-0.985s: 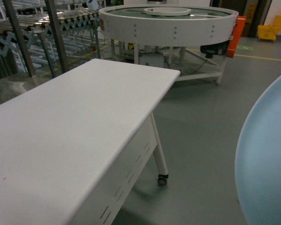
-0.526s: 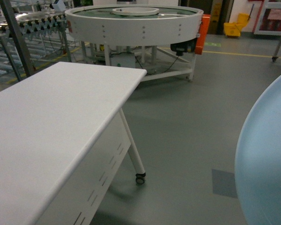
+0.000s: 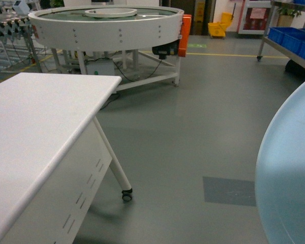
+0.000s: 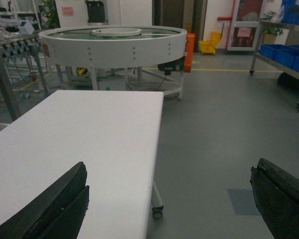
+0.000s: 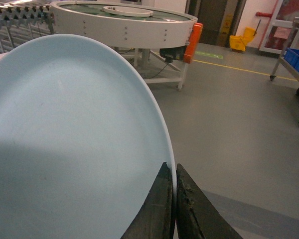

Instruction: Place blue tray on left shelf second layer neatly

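- Pinched tight on the rim of the blue tray (image 5: 74,144), the right gripper (image 5: 175,199) has its two dark fingers (image 5: 159,209) closed to a thin slit, one on each face of the rim.
- From that grip the tray spreads out to the left and ahead of the jaws, filling most of the right wrist view.
- Pale sky-blue, glossy and plain, the tray is a shallow oval dish with a thin raised rim; a soft shadow lies across its lower half.
- In the head view the tray (image 3: 290,178) shows as a big curved blue edge at the far right, held up off the grey floor (image 3: 193,132) and touching no surface.
- Wide apart, the left gripper (image 4: 174,204) has its jaws spread with nothing between them; only the two dark finger tips (image 4: 55,209) show at the lower corners of its view.
- Below and ahead of the left jaws lies the white table (image 4: 84,139), its castor (image 4: 157,213) under the far right corner.
- Far beyond both sets of jaws stand a round white conveyor (image 3: 107,25), a yellow mop bucket (image 3: 219,26) and blue crates (image 3: 295,40) on a rack (image 3: 274,48).
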{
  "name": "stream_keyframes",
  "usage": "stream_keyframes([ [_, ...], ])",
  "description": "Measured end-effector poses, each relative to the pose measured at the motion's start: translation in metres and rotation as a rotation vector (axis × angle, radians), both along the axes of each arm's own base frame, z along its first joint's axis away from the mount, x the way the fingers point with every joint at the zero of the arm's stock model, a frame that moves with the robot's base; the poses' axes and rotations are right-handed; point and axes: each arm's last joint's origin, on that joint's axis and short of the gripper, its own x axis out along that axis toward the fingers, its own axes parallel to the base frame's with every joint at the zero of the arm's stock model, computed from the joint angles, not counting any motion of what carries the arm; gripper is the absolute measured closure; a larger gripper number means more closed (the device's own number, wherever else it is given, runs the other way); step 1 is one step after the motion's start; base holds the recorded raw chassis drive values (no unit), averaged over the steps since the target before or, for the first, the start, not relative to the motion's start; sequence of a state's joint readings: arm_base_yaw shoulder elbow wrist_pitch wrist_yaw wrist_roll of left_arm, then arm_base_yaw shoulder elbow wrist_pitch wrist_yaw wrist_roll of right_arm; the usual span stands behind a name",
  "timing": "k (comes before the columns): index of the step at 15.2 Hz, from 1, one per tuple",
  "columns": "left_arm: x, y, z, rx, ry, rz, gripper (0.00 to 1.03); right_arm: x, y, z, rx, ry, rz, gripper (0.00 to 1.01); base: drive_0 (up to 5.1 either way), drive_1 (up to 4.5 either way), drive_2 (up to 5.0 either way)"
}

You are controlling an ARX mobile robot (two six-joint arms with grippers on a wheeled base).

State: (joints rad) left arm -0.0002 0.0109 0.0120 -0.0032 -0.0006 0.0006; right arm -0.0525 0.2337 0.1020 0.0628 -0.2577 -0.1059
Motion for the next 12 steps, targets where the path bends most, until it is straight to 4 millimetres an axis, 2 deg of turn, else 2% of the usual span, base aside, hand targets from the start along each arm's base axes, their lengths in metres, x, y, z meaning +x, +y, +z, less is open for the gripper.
stream_keyframes([
  [6, 0.0, 0.0, 0.0, 0.0, 0.0, 0.0, 0.05, 0.0, 0.0, 0.0, 0.0, 0.0, 0.0, 0.99, -1.5, -0.44, -2.6],
  [12, 0.0, 0.0, 0.0, 0.0, 0.0, 0.0, 0.05, 0.0, -0.0001, 0.0, -0.001, 0.0, -0.002, 0.99, -1.5, 2.67, -5.6],
])
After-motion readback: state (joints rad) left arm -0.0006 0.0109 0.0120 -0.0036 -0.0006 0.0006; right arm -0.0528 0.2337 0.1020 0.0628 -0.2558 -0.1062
